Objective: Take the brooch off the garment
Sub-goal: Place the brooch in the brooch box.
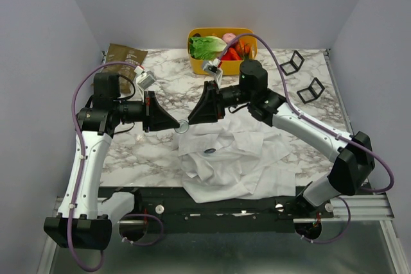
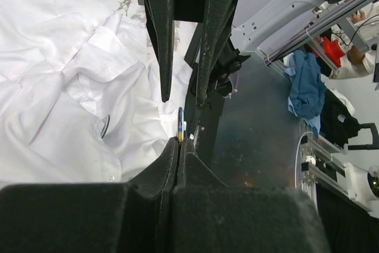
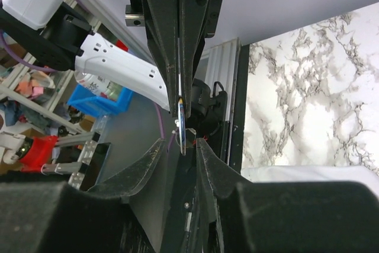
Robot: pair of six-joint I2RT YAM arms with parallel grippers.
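Note:
The garment (image 1: 234,158), a crumpled white collared shirt, lies on the marble table near the front edge. Both grippers meet tip to tip above its left corner. My left gripper (image 1: 178,126) (image 2: 180,141) is shut on the brooch (image 1: 183,128) (image 2: 180,124) (image 3: 182,119), a thin disc seen edge-on, held off the cloth. My right gripper (image 1: 190,122) (image 3: 180,143) faces it, closing. Its fingertips stand on either side of the brooch's free end, with a gap on each side. A small dark oval (image 1: 210,152) (image 2: 105,127) sits on the shirt.
A yellow basket (image 1: 194,62) of vegetables stands at the back centre. A brown bag (image 1: 123,56) lies at the back left. Two black stands (image 1: 292,62) (image 1: 311,89) sit at the back right. Bare marble table (image 1: 141,152) shows left of the shirt.

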